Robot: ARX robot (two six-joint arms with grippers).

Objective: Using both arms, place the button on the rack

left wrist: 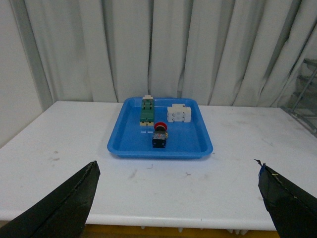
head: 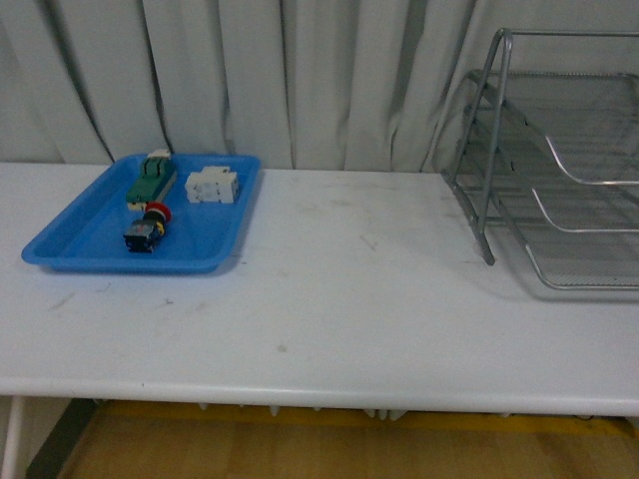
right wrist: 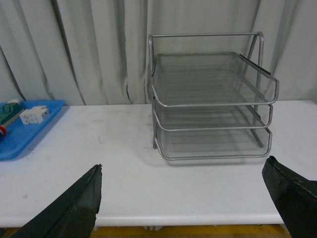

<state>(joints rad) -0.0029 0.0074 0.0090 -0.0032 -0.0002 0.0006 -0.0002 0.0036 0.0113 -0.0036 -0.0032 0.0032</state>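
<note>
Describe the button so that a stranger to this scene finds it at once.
On the left of the white table lies a blue tray holding three parts. The button lies nearest the table's front edge. Only it has a red cap on a dark body; the green block and white block do not.

Rack (right wrist: 213, 74) on white table (right wrist: 114, 144); right claw (right wrist: 183, 163) spread wide, empty.

Even, diffuse light; soft shadow beside rack (head: 559, 170); front view slightly blurred; no glare.
</note>
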